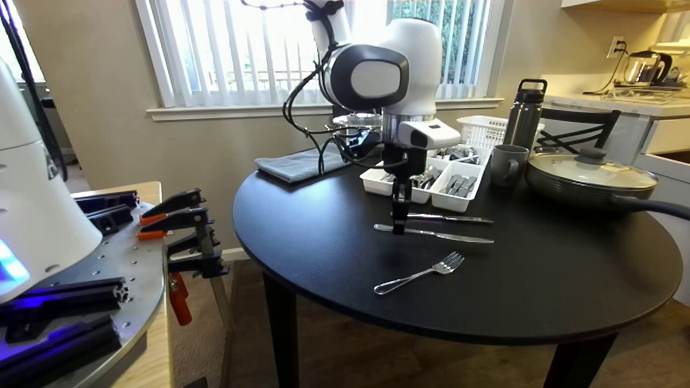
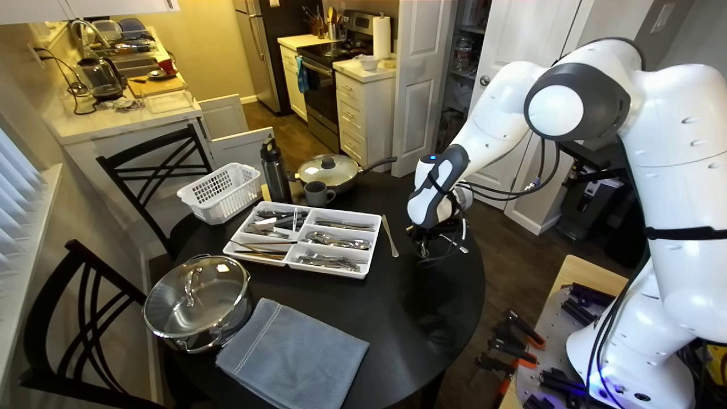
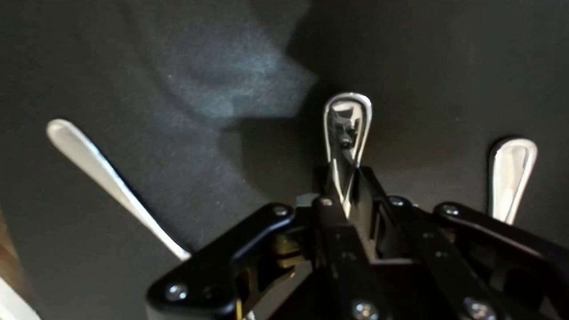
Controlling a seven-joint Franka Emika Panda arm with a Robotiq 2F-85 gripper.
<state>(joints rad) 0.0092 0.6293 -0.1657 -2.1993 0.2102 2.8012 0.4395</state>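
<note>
My gripper (image 1: 399, 226) points straight down at the dark round table, its fingers closed round the handle of a silver knife (image 1: 453, 236). In the wrist view the knife's rounded handle end (image 3: 349, 118) sticks out past the fingertips of the gripper (image 3: 343, 183). A second knife (image 1: 453, 218) lies on the tray side, its rimmed handle showing at the right of the wrist view. On the opposite side rests a fork (image 1: 426, 271); a plain handle at left appears to be its own. The arm hides much of the gripper in an exterior view (image 2: 425, 250).
A white cutlery tray (image 2: 332, 274) with filled compartments stands beside the knives. Around it are a grey mug (image 2: 318, 194), a lidded pan (image 2: 329, 170), a tall bottle (image 2: 275, 173), a white basket (image 2: 221, 196), a glass-lidded pot (image 2: 196, 301) and a folded grey cloth (image 2: 295, 352).
</note>
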